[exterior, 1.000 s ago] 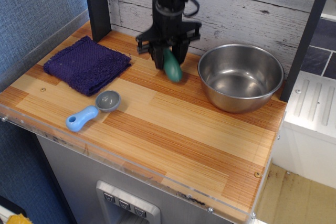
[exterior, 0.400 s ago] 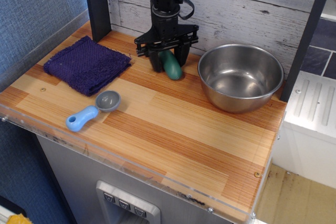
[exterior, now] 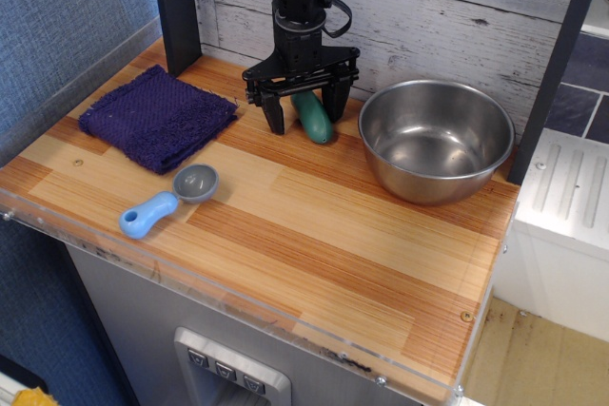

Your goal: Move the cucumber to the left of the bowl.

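hand [exterior: 306,113] open astride cucumber [exterior: 313,117], left of bowl [exterior: 435,140]

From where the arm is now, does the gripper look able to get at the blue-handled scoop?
Probably yes. The gripper stands open astride the cucumber, holding nothing, and the scoop lies in the open on bare wood in front of the purple cloth, nothing over it.

You have a striped wooden countertop [exterior: 314,225] carrying four items. A folded dark purple cloth [exterior: 157,116] lies at its left, with a blue-handled grey scoop [exterior: 169,200] in front of it. A teal-green oblong toy cucumber [exterior: 313,118] lies just left of the large shiny stainless-steel bowl [exterior: 435,139].
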`<state>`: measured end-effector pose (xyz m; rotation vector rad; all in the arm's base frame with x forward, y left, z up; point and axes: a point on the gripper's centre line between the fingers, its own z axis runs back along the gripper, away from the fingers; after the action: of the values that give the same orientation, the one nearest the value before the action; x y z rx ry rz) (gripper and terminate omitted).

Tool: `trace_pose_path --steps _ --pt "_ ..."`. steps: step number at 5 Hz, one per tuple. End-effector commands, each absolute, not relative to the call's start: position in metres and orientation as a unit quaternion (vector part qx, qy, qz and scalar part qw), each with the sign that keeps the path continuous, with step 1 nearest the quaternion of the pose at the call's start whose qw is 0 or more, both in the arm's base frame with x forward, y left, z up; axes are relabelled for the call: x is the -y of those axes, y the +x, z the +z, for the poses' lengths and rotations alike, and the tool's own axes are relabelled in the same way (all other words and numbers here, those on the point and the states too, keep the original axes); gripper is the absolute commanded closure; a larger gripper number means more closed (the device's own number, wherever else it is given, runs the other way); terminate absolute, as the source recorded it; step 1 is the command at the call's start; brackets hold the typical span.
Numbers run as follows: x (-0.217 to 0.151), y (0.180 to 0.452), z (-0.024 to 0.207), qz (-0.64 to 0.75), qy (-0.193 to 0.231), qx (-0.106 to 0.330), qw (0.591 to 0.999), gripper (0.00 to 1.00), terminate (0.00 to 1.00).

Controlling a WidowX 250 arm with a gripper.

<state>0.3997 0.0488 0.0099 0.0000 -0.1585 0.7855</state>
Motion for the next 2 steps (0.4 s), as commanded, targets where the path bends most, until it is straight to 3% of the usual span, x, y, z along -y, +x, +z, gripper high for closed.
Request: trace_pose_path --steps 1,2 --pt "-0.037 0.406 0.076 0.348 0.003 0.147 0.926 0.00 0.00" --pt "-0.027 0.405 0.096 0.333 0.000 0.167 0.928 0.00 0.00"
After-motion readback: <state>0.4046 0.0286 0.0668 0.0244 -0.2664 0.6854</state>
